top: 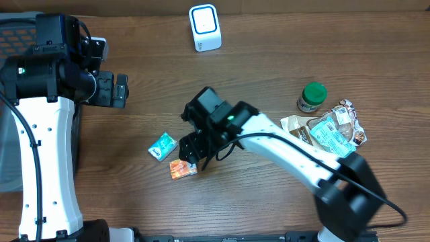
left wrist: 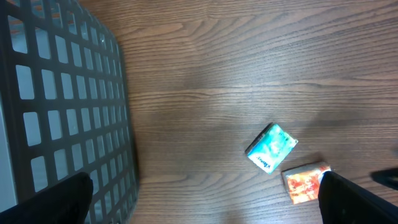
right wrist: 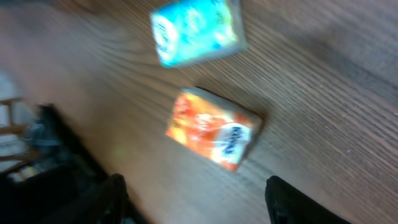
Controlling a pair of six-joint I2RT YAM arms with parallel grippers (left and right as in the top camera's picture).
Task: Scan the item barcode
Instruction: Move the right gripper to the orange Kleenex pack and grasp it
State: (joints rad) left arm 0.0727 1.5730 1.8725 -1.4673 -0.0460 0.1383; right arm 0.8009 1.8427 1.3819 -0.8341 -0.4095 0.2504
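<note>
An orange packet (top: 183, 168) lies flat on the wooden table, with a teal packet (top: 162, 145) just up and left of it. My right gripper (top: 193, 152) hovers right over the orange packet (right wrist: 214, 134), open, with nothing between its fingers (right wrist: 292, 199); the teal packet (right wrist: 196, 28) lies beyond. My left gripper (top: 111, 89) hangs open and empty at the far left, well away from both packets (left wrist: 272, 147). A white scanner with a blue ring (top: 204, 27) stands at the back. No barcode shows on either packet.
A green-lidded jar (top: 312, 97) and a pile of snack bags (top: 329, 131) sit at the right. A dark mesh basket (left wrist: 56, 93) stands at the left edge, under my left arm.
</note>
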